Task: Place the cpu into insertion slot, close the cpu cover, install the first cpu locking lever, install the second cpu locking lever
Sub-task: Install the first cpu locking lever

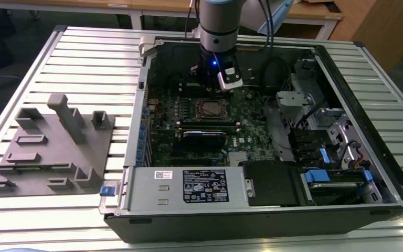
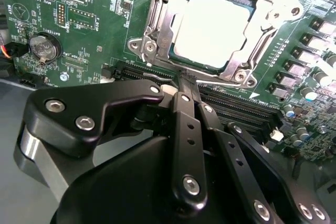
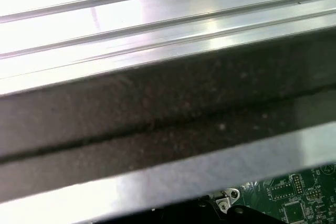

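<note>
The cpu (image 2: 212,27) lies in the insertion slot (image 1: 212,108) on the green motherboard, its dull silver top showing through the window of the cpu cover (image 2: 247,59). The cover's silver frame lies flat over the chip. A thin metal lever (image 2: 156,22) runs along one side of the frame; I cannot tell whether it is latched. My gripper (image 2: 184,83) is shut with nothing between its black fingers (image 2: 185,129), its tips just off the socket's edge. In the exterior view the gripper (image 1: 214,86) hangs above the board, just behind the socket.
The open computer case (image 1: 369,131) lies on a slatted aluminium table (image 1: 82,58). Long black memory slots (image 2: 247,111) run beside the socket. A grey fixture plate (image 1: 48,147) lies at the exterior view's left. The first wrist view shows the case wall (image 3: 157,108) close by.
</note>
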Motion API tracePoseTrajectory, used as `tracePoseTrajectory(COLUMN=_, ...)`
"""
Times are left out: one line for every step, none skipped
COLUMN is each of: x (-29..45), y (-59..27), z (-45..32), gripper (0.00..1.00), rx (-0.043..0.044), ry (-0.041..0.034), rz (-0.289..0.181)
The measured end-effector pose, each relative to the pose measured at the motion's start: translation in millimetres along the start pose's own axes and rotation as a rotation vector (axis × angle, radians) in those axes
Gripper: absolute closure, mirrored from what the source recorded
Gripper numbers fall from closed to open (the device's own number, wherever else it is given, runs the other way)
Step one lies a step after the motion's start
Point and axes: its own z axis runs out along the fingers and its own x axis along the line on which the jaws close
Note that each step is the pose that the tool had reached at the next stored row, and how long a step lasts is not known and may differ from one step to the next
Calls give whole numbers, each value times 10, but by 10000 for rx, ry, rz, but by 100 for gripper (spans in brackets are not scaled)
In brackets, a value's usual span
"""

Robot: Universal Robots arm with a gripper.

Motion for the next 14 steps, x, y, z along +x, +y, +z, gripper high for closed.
tracePoseTrajectory(x=-1, y=3, z=-9, gripper=89, rx=-1, ry=1, rz=-1)
tracePoseTrajectory(x=-1, y=4, z=-13, gripper=89, rx=-2, ry=0, rz=-1)
tracePoseTrajectory(x=-1, y=4, z=-13, gripper=89, rx=-5, ry=-1, rz=0)
tracePoseTrajectory(x=0, y=4, z=-13, gripper=89, rx=-5, ry=-1, rz=0)
tracePoseTrajectory(x=0, y=4, z=-14, gripper=89, rx=-4, ry=-1, rz=0)
tracePoseTrajectory(x=0, y=3, z=-14, gripper=89, rx=-2, ry=0, rz=1)
tracePoseTrajectory(x=0, y=4, z=-15, gripper=89, rx=-2, ry=-1, rz=2)
tracePoseTrajectory(x=0, y=4, z=-15, gripper=89, rx=-2, ry=-6, rz=3)
tracePoseTrajectory(x=0, y=4, z=-15, gripper=89, rx=-5, ry=-14, rz=5)
tracePoseTrajectory(x=0, y=4, z=-15, gripper=89, rx=-10, ry=-23, rz=4)
tracePoseTrajectory(x=0, y=4, z=-15, gripper=89, rx=-12, ry=-28, rz=3)
tracePoseTrajectory(x=0, y=4, z=-15, gripper=89, rx=-29, ry=-52, rz=2)
tracePoseTrajectory(x=0, y=4, z=-15, gripper=89, rx=-39, ry=-64, rz=1)
tracePoseTrajectory(x=0, y=4, z=-15, gripper=89, rx=-52, ry=-77, rz=1)
